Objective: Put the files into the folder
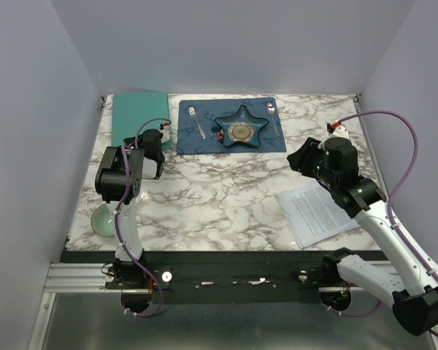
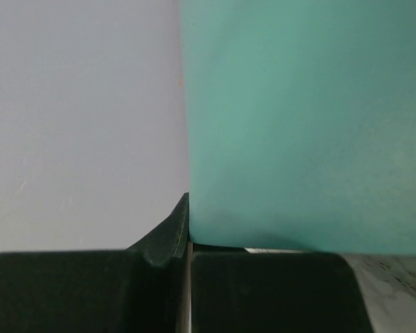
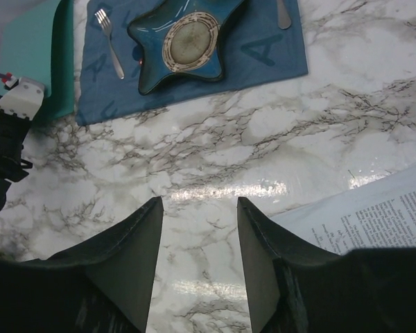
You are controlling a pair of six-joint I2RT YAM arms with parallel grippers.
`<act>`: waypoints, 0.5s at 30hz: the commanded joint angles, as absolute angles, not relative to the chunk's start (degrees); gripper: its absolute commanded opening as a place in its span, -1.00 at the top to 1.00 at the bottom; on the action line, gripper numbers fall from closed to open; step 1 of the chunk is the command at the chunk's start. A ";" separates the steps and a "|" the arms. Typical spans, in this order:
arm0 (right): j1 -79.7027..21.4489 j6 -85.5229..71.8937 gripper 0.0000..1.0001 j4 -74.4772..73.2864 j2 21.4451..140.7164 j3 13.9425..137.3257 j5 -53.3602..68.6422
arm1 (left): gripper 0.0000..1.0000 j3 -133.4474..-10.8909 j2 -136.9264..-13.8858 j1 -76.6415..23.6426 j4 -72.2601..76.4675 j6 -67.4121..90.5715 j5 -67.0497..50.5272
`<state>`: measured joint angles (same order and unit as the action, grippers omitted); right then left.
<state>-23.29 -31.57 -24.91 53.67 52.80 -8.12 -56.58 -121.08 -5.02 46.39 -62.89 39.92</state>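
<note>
The right gripper (image 3: 199,208) fills the lower edge; its two dark fingers (image 3: 135,257) stand apart, with only the white, grey-veined marble tabletop (image 3: 298,139) between them. Just right of the fingers lie the white paper sheets printed with black text (image 3: 374,218), flat on the marble. At the far side lies a dark blue rectangular placemat (image 3: 263,55) carrying a blue star-shaped dish (image 3: 187,41), a silver fork (image 3: 111,41) and a silver spoon (image 3: 284,14) – to its left the teal-green folder (image 3: 35,62) with its cover raised, and nearer, at the left edge, a black arm with a white connector (image 3: 3,152).
</note>
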 commanded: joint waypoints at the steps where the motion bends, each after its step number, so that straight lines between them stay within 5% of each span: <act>1: -23.64 -31.64 -0.05 -23.47 52.82 51.94 -8.09 | 1.00 -57.74 -118.39 -5.27 45.53 -59.86 41.13; 8: -23.73 -31.90 0.03 -22.24 53.70 50.80 -6.51 | 1.00 -55.81 -109.45 -5.19 36.49 -52.84 41.48; 15: -25.31 -34.88 0.00 -16.97 54.93 46.41 -3.35 | 1.00 -51.42 -90.90 -4.40 11.49 -40.18 38.41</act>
